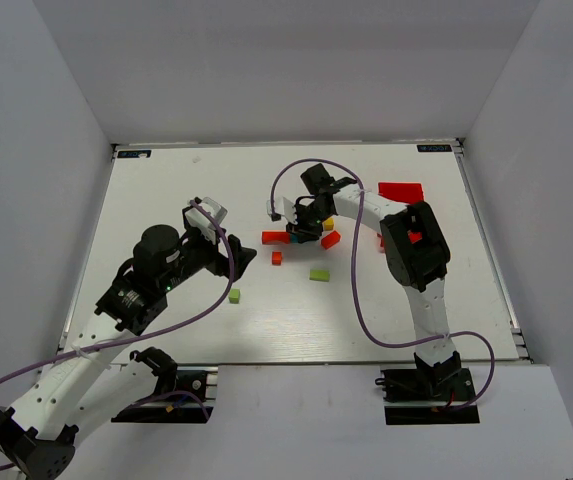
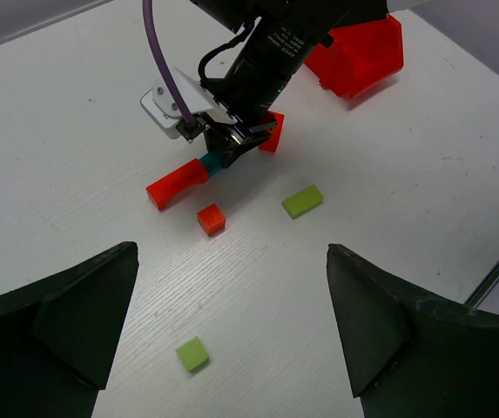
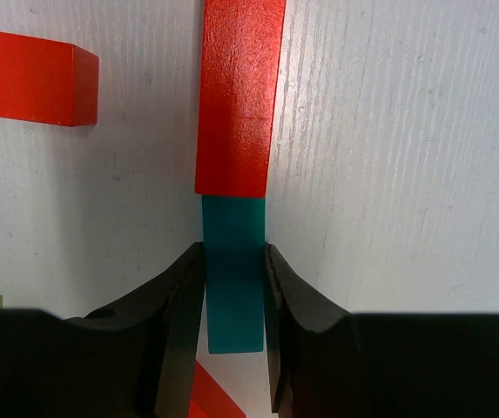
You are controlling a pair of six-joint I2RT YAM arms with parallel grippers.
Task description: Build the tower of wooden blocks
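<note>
White bench [image 1: 166, 180], brightly lit — right tool [image 3: 233, 270] clenched on a teal block [image 3: 233, 222], seemingly butting a red bar [image 3: 239, 87] — left tool [image 2: 232, 252] spread wide and empty.

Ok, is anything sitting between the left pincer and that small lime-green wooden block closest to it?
Nothing visible. The open left pincer faces the small lime-green wooden block across bare white table; the small red wooden cube lies farther off, beyond it.

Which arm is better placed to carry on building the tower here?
Right. The right gripper is closed on the teal block, which lies at the end of the red bar. The left gripper hangs open and empty, short of those pieces.
</note>
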